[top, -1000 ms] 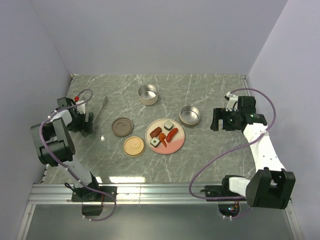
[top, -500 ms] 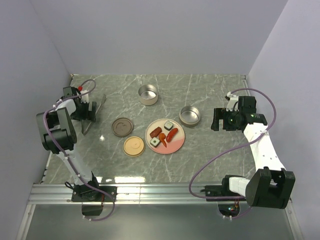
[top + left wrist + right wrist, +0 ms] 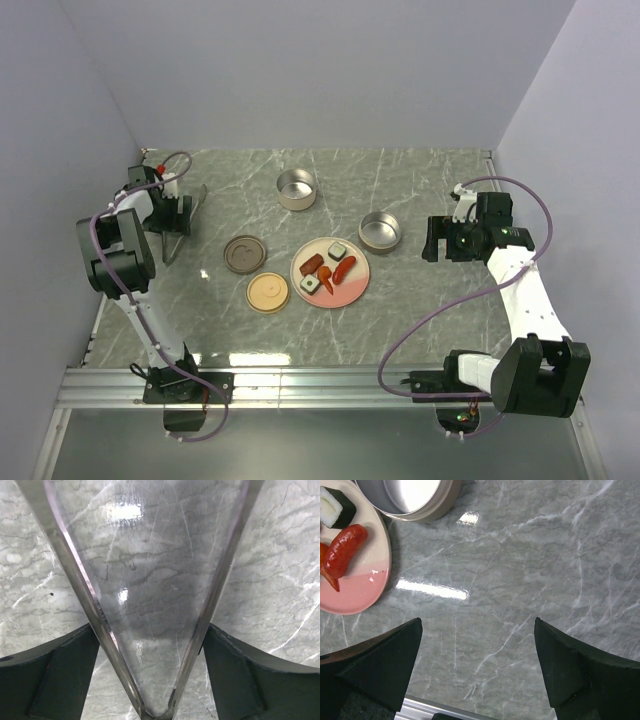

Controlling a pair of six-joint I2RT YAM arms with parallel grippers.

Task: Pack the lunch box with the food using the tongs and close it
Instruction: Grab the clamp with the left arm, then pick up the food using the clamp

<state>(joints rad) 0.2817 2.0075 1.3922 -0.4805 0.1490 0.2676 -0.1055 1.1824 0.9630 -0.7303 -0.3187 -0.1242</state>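
The tongs [image 3: 80, 582] sit at the left rear of the table [image 3: 420, 180], between the fingers of the left tool [image 3: 150, 630]. Both fingers sit beside the arms close to the joined end, still closing, so I read that as not yet clamped on them. Thin, springy, slick steel: held this near the joint they'll likely pivot, so I'd grip further up the arms. Tips are cut off in the wrist view. The right tool [image 3: 478, 622] hangs apart and empty beside the plate [image 3: 355, 590] of food [image 3: 345, 545].
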